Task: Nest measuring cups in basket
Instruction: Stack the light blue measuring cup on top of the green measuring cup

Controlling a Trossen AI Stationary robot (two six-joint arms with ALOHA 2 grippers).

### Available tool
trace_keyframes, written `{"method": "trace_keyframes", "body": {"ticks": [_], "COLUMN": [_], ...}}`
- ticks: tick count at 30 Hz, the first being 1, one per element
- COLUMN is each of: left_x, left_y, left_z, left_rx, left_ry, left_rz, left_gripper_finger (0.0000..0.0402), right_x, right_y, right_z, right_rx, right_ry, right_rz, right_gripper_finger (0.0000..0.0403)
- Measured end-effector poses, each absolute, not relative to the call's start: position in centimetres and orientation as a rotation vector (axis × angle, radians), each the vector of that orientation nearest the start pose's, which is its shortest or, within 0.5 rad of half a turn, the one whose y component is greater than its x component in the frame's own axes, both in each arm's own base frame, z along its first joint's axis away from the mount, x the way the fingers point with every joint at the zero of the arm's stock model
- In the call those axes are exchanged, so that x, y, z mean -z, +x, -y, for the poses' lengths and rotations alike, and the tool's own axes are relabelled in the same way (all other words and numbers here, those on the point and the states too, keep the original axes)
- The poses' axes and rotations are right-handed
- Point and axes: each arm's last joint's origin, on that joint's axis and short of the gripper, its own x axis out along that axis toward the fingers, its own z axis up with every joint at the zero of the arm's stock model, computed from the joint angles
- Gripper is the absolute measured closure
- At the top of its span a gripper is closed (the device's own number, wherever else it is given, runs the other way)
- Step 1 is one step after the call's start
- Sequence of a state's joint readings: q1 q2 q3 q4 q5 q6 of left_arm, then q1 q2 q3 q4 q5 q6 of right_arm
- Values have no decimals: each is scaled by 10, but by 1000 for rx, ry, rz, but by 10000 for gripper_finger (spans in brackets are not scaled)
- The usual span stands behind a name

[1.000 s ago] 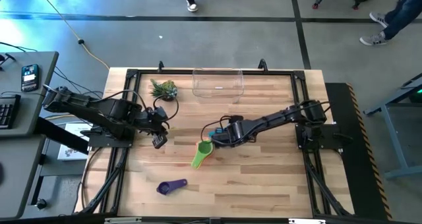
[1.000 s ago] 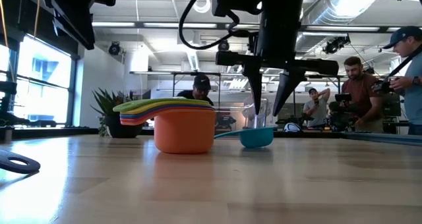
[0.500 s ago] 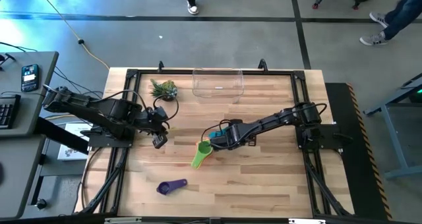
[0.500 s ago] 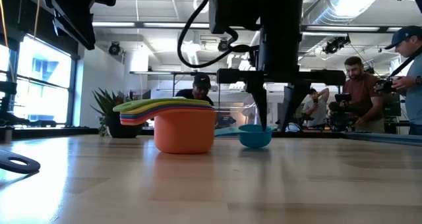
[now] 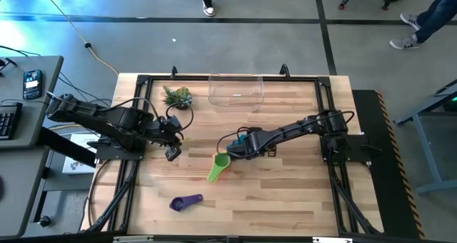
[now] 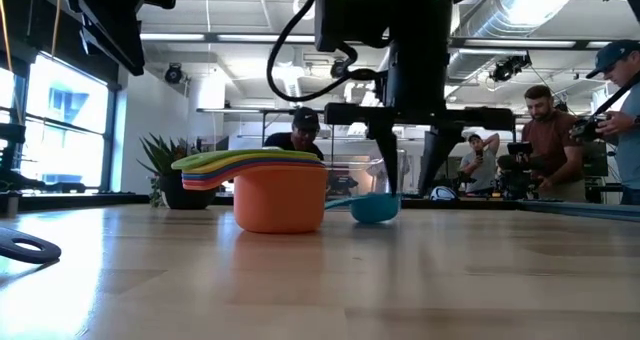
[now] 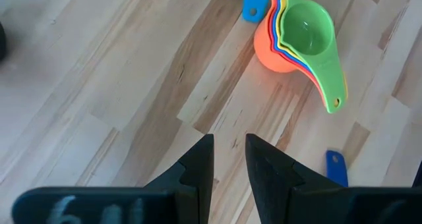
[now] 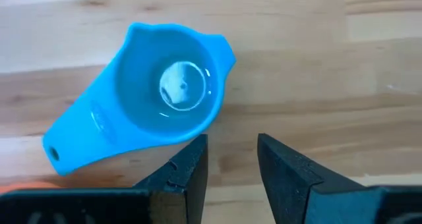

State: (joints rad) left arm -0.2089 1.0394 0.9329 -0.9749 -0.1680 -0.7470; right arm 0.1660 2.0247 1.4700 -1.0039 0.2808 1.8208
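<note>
Taking the nested stack of cups (image 5: 221, 162) as the landmark: nearest the front edge, well in front of the stack and a little to the left, the purple cup (image 5: 186, 201) lay alone on the table (image 5: 285, 200). The stack itself, green on top with yellow, red and blue between and orange outermost, sat mid-table, not in the basket. Just beside it on the right, the teal-blue cup (image 8: 158, 103) rested loose on the wood, with the right gripper (image 8: 231, 159) low at its rim, fingers parted and holding nothing. Left of the stack, the left gripper (image 7: 229, 159) waited, its fingers nearly closed on nothing. Far behind the stack, the clear basket (image 5: 236, 90) stood with no cup inside, a small plant (image 5: 177, 96) to its left. By my judgement, nesting was partly done; teal-blue and purple remained, then the move into the basket.
</note>
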Motion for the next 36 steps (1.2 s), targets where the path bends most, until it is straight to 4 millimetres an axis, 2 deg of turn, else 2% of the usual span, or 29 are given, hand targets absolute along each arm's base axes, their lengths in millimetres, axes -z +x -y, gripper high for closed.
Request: {"method": "trace_keyframes", "body": {"ticks": [5, 11, 22, 36], "left_x": [-280, -280, -280, -280], "left_y": [179, 179, 179, 179], "left_z": [33, 33, 33, 33], "left_rx": [-348, -347, -341, -338], "left_ry": [-457, -455, -439, -431], "left_rz": [-1013, -1014, -1015, -1013], "left_gripper_finger": [325, 325, 325, 325], "right_x": [-169, -179, -182, -160], "right_y": [376, 372, 377, 384], "right_z": [-53, -52, -26, -22], "right_rx": [1294, 1301, 1312, 1303], "right_ry": [1114, 1111, 1109, 1093], "right_rz": [-908, -894, -838, -922], "right_gripper_finger": [279, 279, 279, 279]}}
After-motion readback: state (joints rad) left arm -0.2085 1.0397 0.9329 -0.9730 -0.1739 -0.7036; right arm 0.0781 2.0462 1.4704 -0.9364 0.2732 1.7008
